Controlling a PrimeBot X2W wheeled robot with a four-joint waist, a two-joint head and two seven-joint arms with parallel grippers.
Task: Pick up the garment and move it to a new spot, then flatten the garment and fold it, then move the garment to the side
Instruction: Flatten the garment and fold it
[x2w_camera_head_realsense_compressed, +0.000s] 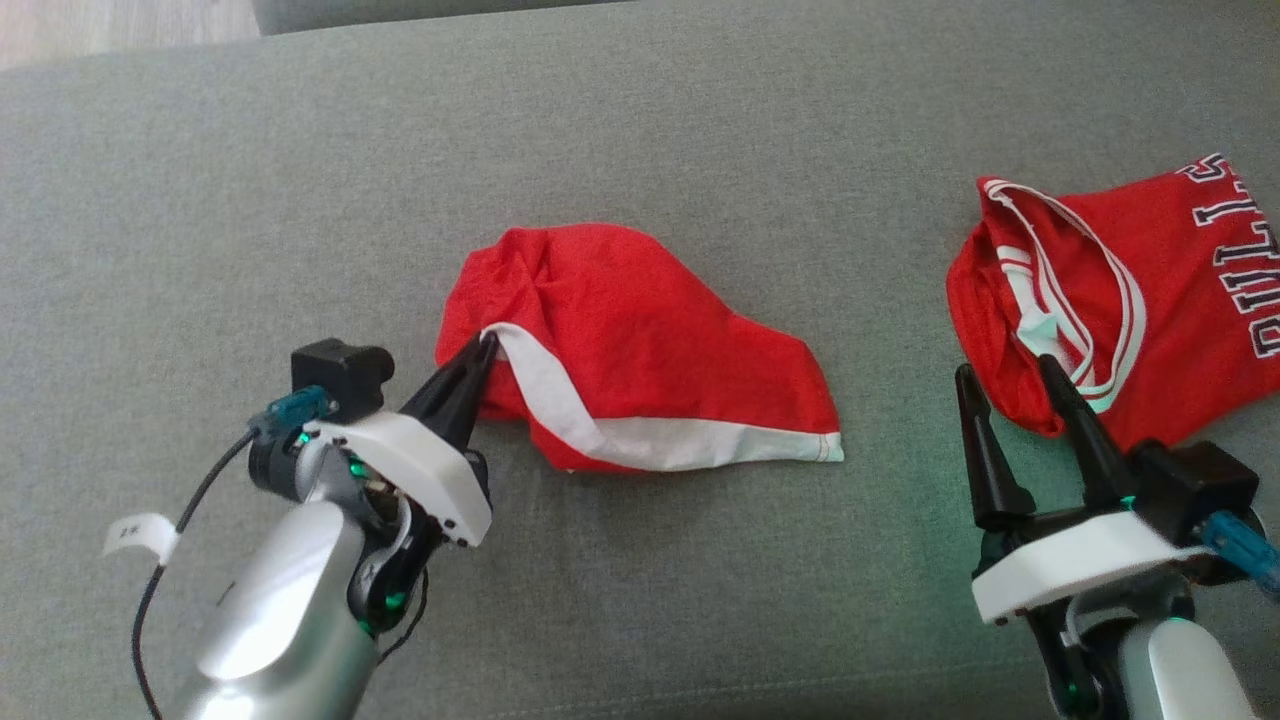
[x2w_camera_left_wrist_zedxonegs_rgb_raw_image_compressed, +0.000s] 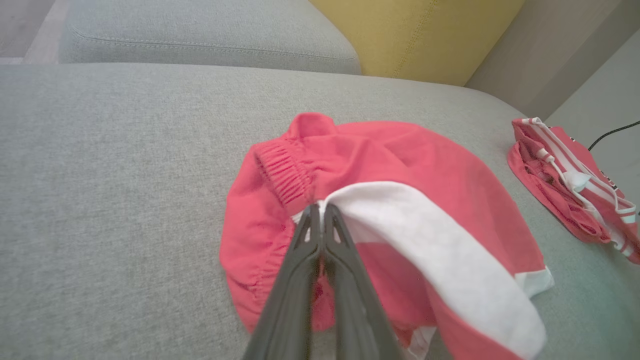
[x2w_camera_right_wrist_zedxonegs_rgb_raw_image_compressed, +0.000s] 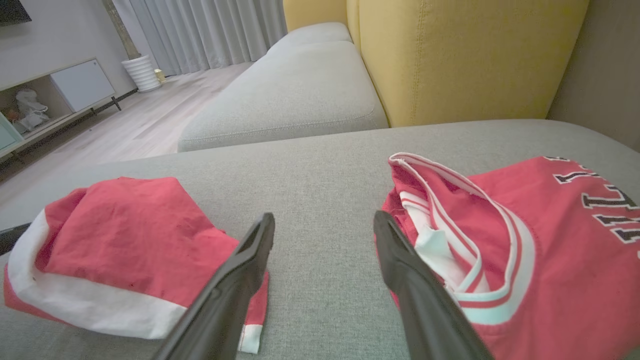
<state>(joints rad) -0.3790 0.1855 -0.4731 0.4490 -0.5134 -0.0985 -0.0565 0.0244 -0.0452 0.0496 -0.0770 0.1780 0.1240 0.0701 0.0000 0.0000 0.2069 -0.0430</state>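
left gripper (x2w_camera_head_realsense_compressed: 485, 345): clenched on the white side stripe (x2w_camera_head_realsense_compressed: 600, 425) of the red shorts with elastic waistband (x2w_camera_head_realsense_compressed: 640, 320), pinching the stripe's end at the shorts' left edge
right gripper (x2w_camera_head_realsense_compressed: 1003, 366): released, jaws spread; one finger just over the near-left edge of the red jersey (x2w_camera_head_realsense_compressed: 1150, 270), nothing between them
shorts: crumpled, mid-seat on the grey fabric sofa cushion (x2w_camera_head_realsense_compressed: 300, 200), well off its far edge
jersey: bunched, toward the seat's right side, apart from the shorts; red-and-white striped trim
writing: black, white-outlined block letters on the jersey, "ULLS" readable, first letter cut off by the picture edge
cable tag (x2w_camera_head_realsense_compressed: 140, 533): white, on the left arm's cable; print too small to read
backrest (x2w_camera_right_wrist_zedxonegs_rgb_raw_image_compressed: 465, 55): yellow fabric, behind the seat
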